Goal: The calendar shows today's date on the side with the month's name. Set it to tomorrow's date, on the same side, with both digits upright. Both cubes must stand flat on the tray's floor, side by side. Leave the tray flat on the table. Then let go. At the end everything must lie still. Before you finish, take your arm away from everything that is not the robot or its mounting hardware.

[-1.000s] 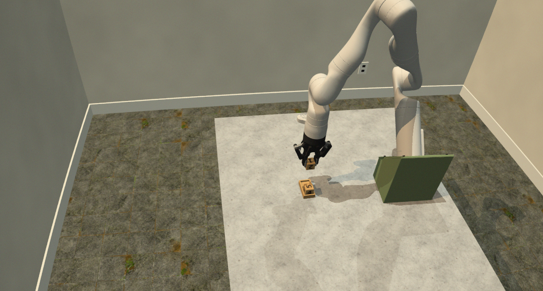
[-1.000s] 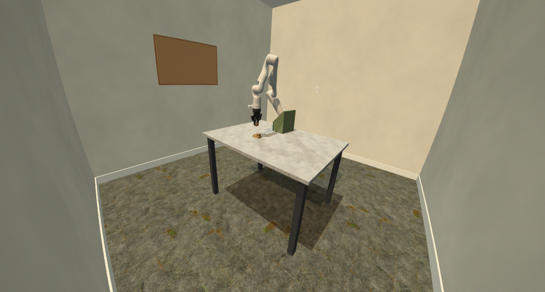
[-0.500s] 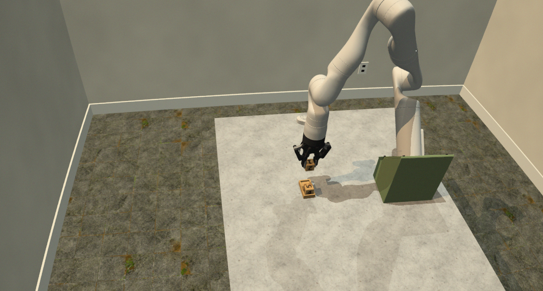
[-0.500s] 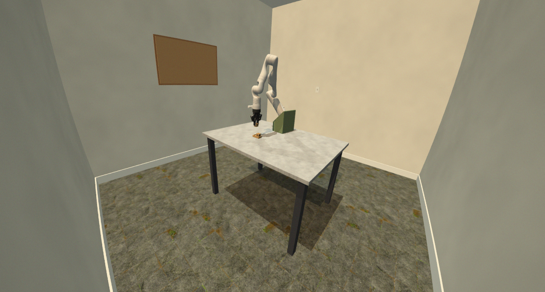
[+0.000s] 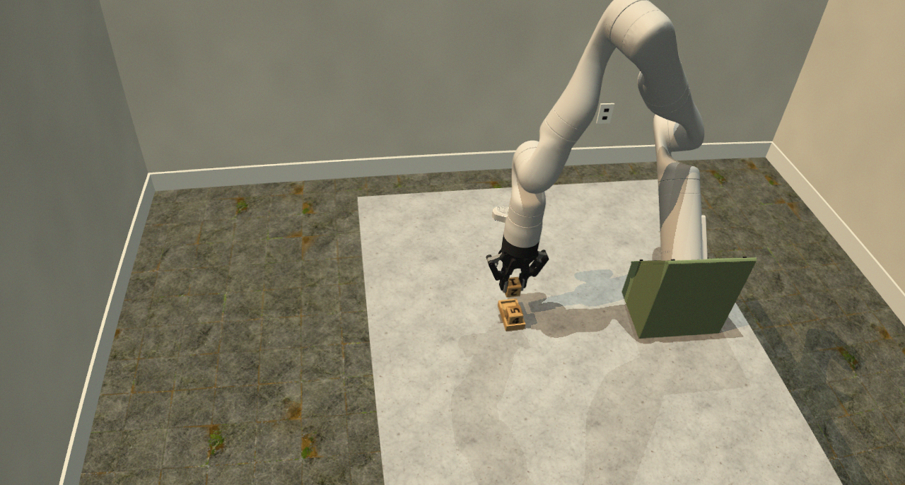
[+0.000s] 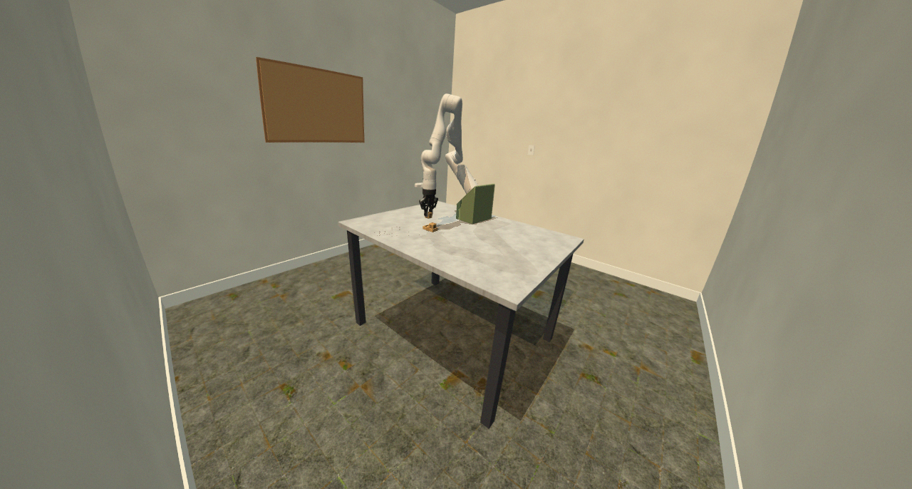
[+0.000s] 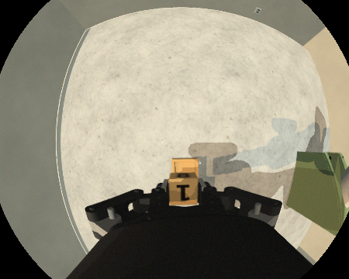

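One small orange wooden cube [image 5: 513, 285] hangs pinched in the black two-finger tool [image 5: 515, 279], just above the shallow orange wooden tray [image 5: 504, 305]. In the wrist view a 1 on the cube's face reads upside down; the top view's digit is too small to read surely. The tray lies flat on the pale marble-topped bench [image 5: 569, 387], its long axis running near to far. A second orange cube [image 5: 514, 312] stands in its near part, top face showing 5. The month's name is not visible. A green slanted box [image 5: 686, 298] stands to the right.
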### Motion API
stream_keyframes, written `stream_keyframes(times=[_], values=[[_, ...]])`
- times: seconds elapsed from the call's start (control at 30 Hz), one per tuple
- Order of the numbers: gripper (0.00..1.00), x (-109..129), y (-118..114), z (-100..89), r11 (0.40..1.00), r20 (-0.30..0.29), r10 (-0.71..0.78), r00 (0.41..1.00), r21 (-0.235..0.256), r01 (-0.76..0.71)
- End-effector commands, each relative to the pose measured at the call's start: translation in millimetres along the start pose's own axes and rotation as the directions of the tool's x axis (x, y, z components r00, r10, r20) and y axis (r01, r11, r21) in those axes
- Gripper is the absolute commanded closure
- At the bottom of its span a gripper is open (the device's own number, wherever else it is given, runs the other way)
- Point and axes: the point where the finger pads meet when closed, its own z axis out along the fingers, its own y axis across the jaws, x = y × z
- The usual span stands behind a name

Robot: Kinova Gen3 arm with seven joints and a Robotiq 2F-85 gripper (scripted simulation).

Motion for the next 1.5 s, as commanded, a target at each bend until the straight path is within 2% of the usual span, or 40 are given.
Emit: stream_keyframes(times=[0.0,0.33,1.47], values=[[0.72,3.7,3.4,11.7,1.0,-0.005,0.006,1.0,-0.014,-0.006],[0.72,3.7,3.4,22.7,1.0,-0.005,0.006,1.0,-0.014,-0.006],[0.72,3.7,3.4,23.1,1.0,-0.005,0.006,1.0,-0.014,-0.006]])
